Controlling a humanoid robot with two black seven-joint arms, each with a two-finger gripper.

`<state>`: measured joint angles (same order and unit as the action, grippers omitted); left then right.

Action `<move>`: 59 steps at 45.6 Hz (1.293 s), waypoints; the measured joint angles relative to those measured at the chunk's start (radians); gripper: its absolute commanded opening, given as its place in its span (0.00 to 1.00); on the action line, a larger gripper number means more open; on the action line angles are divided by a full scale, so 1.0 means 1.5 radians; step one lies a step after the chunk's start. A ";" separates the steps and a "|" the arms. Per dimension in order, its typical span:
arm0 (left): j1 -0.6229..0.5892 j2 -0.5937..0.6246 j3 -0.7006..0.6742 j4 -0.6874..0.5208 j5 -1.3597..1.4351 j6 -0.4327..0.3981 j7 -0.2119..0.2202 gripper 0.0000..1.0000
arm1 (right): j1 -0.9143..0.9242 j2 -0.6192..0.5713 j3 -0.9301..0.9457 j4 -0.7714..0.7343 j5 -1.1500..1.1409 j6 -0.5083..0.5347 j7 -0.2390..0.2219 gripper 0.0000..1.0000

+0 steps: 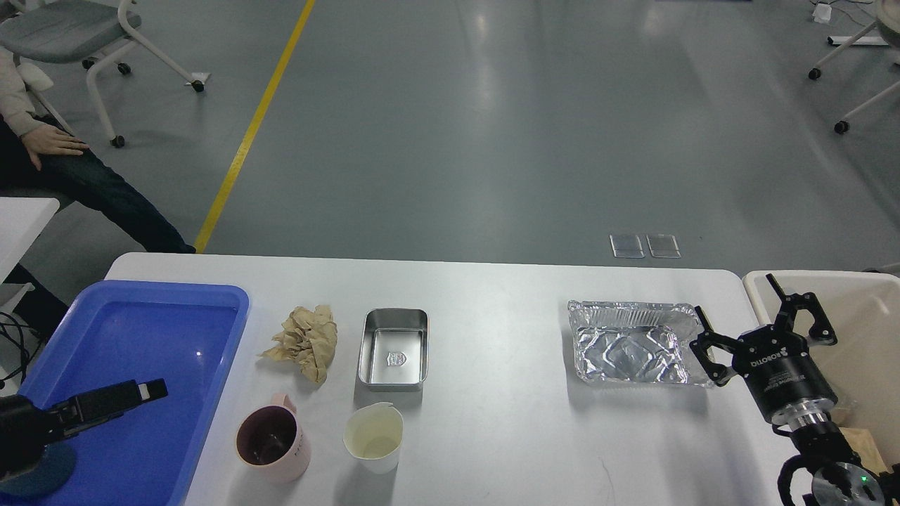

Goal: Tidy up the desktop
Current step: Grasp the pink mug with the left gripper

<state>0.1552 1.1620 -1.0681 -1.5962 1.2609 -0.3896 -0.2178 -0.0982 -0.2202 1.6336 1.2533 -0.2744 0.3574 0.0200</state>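
The white desktop [492, 288] holds a crumpled brown paper [304, 341], an empty steel box [393, 348], a pink mug [271, 437], a cream cup [374, 436] and an empty foil tray [633, 344]. My left gripper [149, 388] hovers high over the blue tray [162, 316], pointing right, left of the pink mug; its fingers cannot be told apart. My right gripper [735, 295] is open and empty, just right of the foil tray, at the desktop's right edge.
A cream bin [868, 309] stands beside the desktop's right end. A dark blue cup [35, 474] lies in the tray's near left corner, partly hidden by my left arm. A seated person [63, 161] and chairs are at the far left.
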 measured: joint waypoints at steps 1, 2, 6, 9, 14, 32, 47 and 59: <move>-0.013 0.000 0.014 0.000 0.002 -0.001 0.000 0.93 | 0.000 0.000 0.000 0.000 0.000 0.000 0.000 1.00; -0.031 0.000 0.032 0.002 0.004 -0.002 0.000 0.93 | 0.000 0.001 -0.001 0.000 0.000 0.000 0.000 1.00; -0.091 -0.003 0.098 0.007 0.017 -0.002 0.001 0.92 | 0.001 0.003 -0.003 0.000 0.000 0.000 0.000 1.00; -0.143 -0.016 0.155 0.010 0.037 -0.002 0.002 0.90 | 0.001 0.004 -0.004 0.000 -0.001 0.000 0.000 1.00; -0.198 -0.035 0.221 0.012 0.076 0.000 0.005 0.79 | 0.000 0.004 -0.004 -0.001 -0.001 0.000 0.000 1.00; -0.259 -0.082 0.302 0.044 0.171 -0.001 0.030 0.78 | -0.007 0.004 -0.003 -0.001 0.000 0.000 0.000 1.00; -0.270 -0.132 0.309 0.077 0.174 -0.001 0.035 0.64 | -0.005 0.002 -0.003 -0.003 0.000 0.000 0.000 1.00; -0.272 -0.139 0.332 0.080 0.177 -0.001 0.052 0.62 | -0.006 0.003 -0.001 -0.011 0.000 0.002 0.000 1.00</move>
<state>-0.2530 0.9527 -0.5696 -1.4757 1.5261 -0.3908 -0.1402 -0.1071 -0.2159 1.6315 1.2369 -0.2745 0.3603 0.0199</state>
